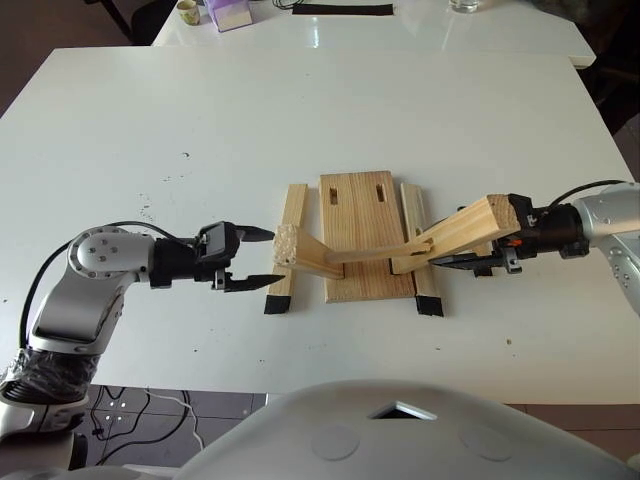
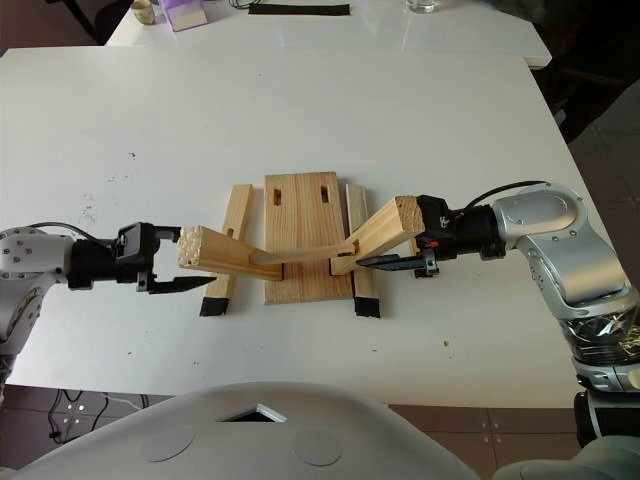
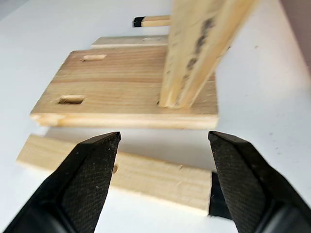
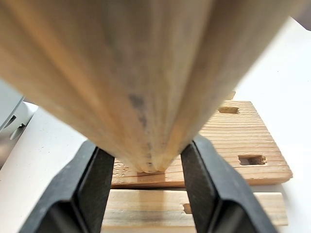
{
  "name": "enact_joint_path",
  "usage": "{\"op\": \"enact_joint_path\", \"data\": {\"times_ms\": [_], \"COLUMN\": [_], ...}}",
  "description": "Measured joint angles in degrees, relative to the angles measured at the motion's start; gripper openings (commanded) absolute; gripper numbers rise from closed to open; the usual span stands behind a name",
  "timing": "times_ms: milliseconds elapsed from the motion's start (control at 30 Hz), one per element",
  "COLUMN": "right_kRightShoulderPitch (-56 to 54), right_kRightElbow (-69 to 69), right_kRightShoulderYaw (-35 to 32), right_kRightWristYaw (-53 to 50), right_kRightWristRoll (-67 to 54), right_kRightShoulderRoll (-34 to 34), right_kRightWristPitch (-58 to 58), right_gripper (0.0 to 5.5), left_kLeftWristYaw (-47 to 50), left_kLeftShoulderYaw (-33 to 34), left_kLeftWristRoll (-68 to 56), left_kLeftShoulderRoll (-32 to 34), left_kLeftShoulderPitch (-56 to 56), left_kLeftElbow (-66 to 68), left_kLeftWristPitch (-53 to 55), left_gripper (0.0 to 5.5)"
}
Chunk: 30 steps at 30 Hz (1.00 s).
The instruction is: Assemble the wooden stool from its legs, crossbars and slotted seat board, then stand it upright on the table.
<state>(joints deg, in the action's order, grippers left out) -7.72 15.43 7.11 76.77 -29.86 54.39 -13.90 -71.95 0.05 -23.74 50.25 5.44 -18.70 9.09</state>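
**Left eye view.** We see the seat board [image 1: 367, 237], pale wood with two slots near its far end. It lies flat on the table [image 1: 200, 120] with its long axis running away from the robot. The left loose leg [image 1: 291, 240] and right loose leg [image 1: 420, 250], both black-tipped, lie parallel to the board, one just beside each long side. A frame spans crosswise over the board's near half: the free leg [image 1: 300, 255], the crossbar [image 1: 365, 255] and the held leg [image 1: 465, 232]. The left gripper [image 1: 270, 260] is spread wide just left of the board, at the free leg's end.

**Right eye view.** The right gripper [image 2: 385, 250], just right of the board, is clamped on the held leg, which tilts up and outward from the board.

**Left wrist view.** Between the parted fingers [image 3: 92, 179] we see the left loose leg, then the board, and the free leg slanting above it.

**Right wrist view.** Both pads [image 4: 92, 189] press against the held leg, with the slotted board beyond it.
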Motion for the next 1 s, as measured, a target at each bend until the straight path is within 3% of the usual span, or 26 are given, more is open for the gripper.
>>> {"op": "enact_joint_path", "data": {"times_ms": [333,1000], "right_kRightShoulderPitch": [0.0,-6.7], "right_kRightElbow": [0.3,-0.5], "right_kRightShoulderYaw": [0.6,6.7], "right_kRightWristYaw": [-0.5,-1.2], "right_kRightWristRoll": [0.4,2.0], "right_kRightShoulderRoll": [0.0,-1.2], "right_kRightWristPitch": [0.9,-2.6], "right_gripper": [2.00,2.00], "left_kLeftWristYaw": [5.1,7.1], "left_kLeftShoulderYaw": [-2.7,-6.2], "left_kLeftWristRoll": [-4.8,-2.0], "left_kLeftShoulderRoll": [-4.3,-6.3], "left_kLeftShoulderPitch": [-4.3,-6.3], "left_kLeftElbow": [-7.2,-5.7], "left_kLeftWristPitch": [7.7,7.6], "left_gripper": [3.36,3.36]}}
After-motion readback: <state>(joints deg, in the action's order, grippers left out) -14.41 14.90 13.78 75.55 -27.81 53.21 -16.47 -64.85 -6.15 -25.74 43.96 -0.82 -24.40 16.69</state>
